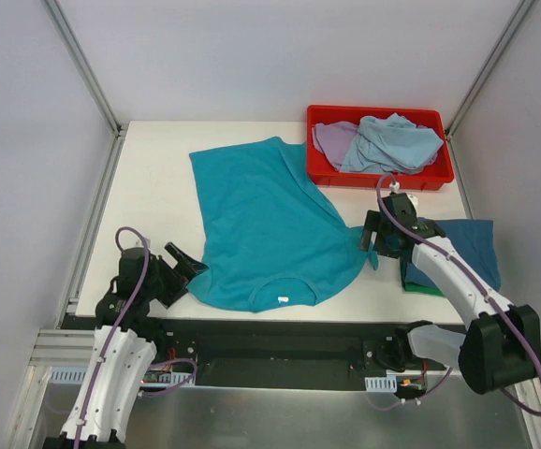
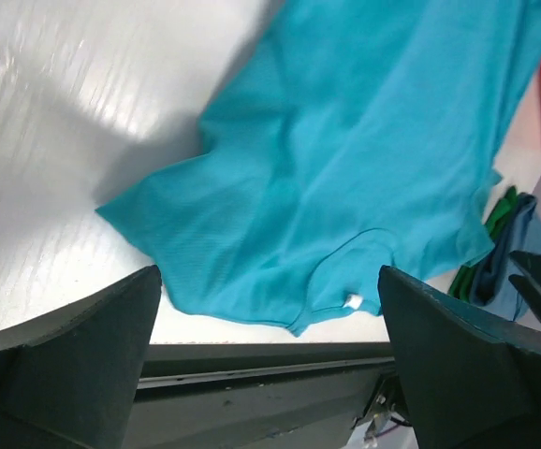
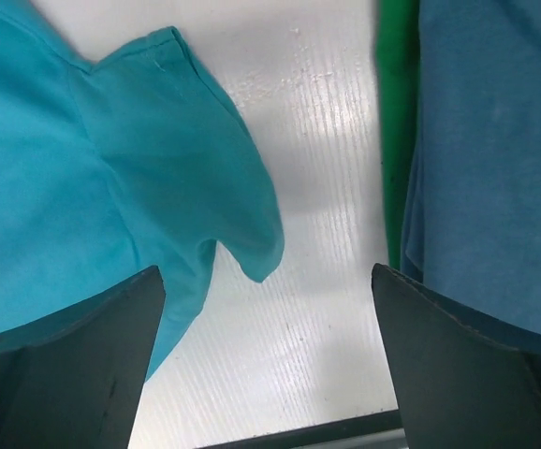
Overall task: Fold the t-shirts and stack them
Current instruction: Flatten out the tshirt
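A teal t-shirt (image 1: 266, 224) lies spread on the white table, collar with a white tag toward the near edge; it also shows in the left wrist view (image 2: 364, 159) and the right wrist view (image 3: 74, 187). My left gripper (image 1: 188, 265) is open and empty, just left of the shirt's near left corner. My right gripper (image 1: 372, 240) is open and empty, beside the shirt's right sleeve (image 3: 224, 187). A folded stack with a blue shirt (image 1: 467, 248) over a green one (image 3: 397, 122) lies at the right.
A red bin (image 1: 380, 173) at the back right holds a lilac shirt (image 1: 331, 138) and a grey-blue shirt (image 1: 397, 142). The table's near edge (image 2: 252, 351) runs just below the teal shirt's collar. Metal frame posts stand at the table's back corners.
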{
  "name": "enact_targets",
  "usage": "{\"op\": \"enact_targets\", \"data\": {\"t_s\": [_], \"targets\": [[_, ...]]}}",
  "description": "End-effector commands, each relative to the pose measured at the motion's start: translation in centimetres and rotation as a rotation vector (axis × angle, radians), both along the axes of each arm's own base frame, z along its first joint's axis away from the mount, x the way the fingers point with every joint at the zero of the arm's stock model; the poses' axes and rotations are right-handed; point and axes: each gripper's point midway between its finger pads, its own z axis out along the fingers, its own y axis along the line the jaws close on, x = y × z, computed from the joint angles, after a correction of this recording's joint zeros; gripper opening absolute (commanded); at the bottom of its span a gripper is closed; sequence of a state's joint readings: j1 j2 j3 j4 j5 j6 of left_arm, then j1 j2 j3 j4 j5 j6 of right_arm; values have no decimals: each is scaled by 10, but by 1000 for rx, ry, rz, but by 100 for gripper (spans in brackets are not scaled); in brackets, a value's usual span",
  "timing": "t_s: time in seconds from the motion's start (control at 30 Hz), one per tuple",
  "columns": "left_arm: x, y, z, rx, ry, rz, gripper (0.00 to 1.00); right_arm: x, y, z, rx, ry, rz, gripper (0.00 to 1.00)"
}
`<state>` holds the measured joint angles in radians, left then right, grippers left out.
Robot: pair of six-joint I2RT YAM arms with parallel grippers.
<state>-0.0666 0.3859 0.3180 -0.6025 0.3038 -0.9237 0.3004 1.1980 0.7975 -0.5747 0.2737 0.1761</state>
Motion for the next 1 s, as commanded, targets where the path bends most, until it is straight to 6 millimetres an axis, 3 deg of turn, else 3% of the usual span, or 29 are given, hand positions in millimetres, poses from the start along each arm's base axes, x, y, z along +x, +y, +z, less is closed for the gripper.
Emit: {"op": "enact_targets", "data": {"t_s": [0.0, 0.13, 0.23, 0.37, 0.47, 0.57, 0.63, 0.8, 0.97], "targets": [[10, 14, 46, 107, -128, 8, 99, 4, 6, 38, 49, -117, 25, 94], [27, 15, 72, 125, -163, -3, 99, 1, 75, 55, 366, -219, 271, 96], [50, -4, 88, 76, -231, -83, 99, -13, 123, 62, 529, -240, 445, 96], [85, -31, 87, 115, -251, -169, 99, -28, 151, 43, 521, -161, 517, 96], [112, -66, 87, 184, -277, -311, 99, -26, 153, 15, 480, -77, 486, 96], [127, -95, 65, 199, -191, -441, 99, -19, 152, -8, 432, -19, 470, 96], [126, -103, 41, 220, -122, -484, 98, -16, 150, -22, 405, 34, 450, 96], [99, -97, -6, 277, -10, -512, 98, -11, 137, -53, 353, 142, 363, 96], [47, -117, -36, 228, 50, -611, 98, 7, 131, -63, 335, 176, 311, 96]]}}
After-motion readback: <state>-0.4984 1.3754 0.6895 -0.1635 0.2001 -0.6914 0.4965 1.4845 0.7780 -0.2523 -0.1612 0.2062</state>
